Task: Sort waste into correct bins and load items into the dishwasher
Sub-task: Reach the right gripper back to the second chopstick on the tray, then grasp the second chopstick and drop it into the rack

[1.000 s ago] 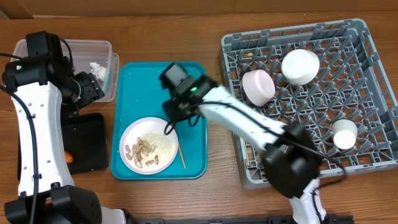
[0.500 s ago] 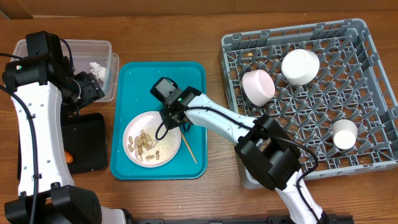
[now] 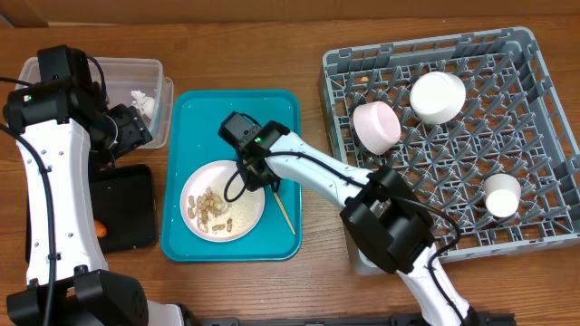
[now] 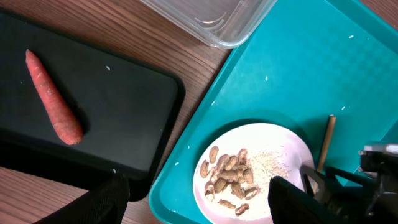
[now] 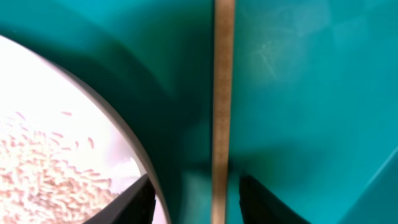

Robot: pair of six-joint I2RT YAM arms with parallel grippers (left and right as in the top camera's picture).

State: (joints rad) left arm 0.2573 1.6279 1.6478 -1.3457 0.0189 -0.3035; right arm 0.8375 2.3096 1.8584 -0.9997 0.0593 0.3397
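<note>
Jaws apart on the right gripper (image 5: 195, 182), one finger (image 5: 132, 202) to each side of a thin wooden chopstick (image 5: 222, 93), teal showing in the gap on both sides, so nothing clamped. Chopstick flat on the teal tray (image 5: 311, 93), running straight away from the wrist camera, just beside the rim of the white plate (image 5: 93, 112) and not touching it. Loose rice (image 5: 43, 162) on the near part of that plate.

Seen from above: right gripper (image 3: 256, 177) low over the plate's right edge, chopstick (image 3: 283, 210) slanting down and to the right from under it, wholly inside the teal tray (image 3: 272, 109). Plate (image 3: 252, 213) in the tray's lower left, tan peanut shells (image 3: 207, 210) heaped toward its left side.

Jaws wide apart and empty on the left gripper (image 4: 204, 200) too, hanging above the spot where the black tray (image 4: 124, 118) meets the teal one. Carrot (image 4: 53, 96) lying on the black tray near its far left end (a few white specks scattered around it). Peanut shells (image 4: 230, 177) and rice (image 4: 273, 165) side by side on the plate (image 4: 249, 134) from this view. Clear tub (image 4: 217, 18) beyond, just beside the teal tray's corner, with a crumpled paper bit (image 3: 143, 101) inside at its right end.

Farthest off, well right of the teal tray: grey dish rack (image 3: 535, 91), holding a pinkish bowl (image 3: 376, 127) and a white bowl (image 3: 438, 96) among the pegs near its top, and a small cup (image 3: 501, 195) toward its right side.
</note>
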